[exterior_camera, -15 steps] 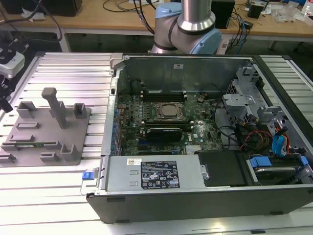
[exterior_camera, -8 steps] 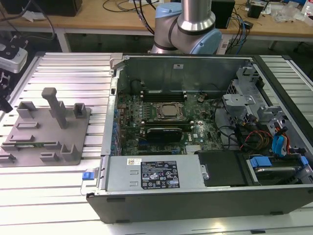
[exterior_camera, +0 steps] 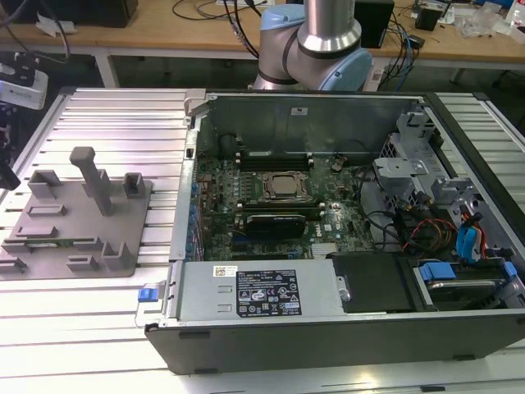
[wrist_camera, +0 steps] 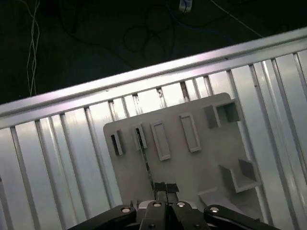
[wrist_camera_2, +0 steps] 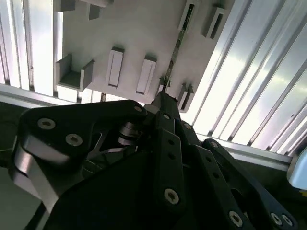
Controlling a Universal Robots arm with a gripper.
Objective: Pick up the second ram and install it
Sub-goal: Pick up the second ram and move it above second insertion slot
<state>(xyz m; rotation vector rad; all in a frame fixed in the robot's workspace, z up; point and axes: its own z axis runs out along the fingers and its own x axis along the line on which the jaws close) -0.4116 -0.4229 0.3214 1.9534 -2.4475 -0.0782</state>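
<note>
The second ram (exterior_camera: 59, 243) stands on edge in a slot of the grey fixture (exterior_camera: 82, 215), at about 7 o'clock on that fixture in the exterior view. By my reading you are at the pick-up step, with nothing lifted yet. In the first wrist view the gripper (wrist_camera: 166, 188) hangs over one end of the second ram (wrist_camera: 145, 158), fingers drawn together and grasping nothing. A grasp here, I judge, calls for you to part the fingers, square them across the thin board and come down straight, since the slot walls sit just beside it. The exterior view gives you the destination: the open computer case (exterior_camera: 344, 332) at 3 o'clock of the fixture, with dark memory slots (exterior_camera: 271, 158) at 12 o'clock of the processor (exterior_camera: 285, 187). Both wrist views give you how the fingers line up with the board's length.
</note>
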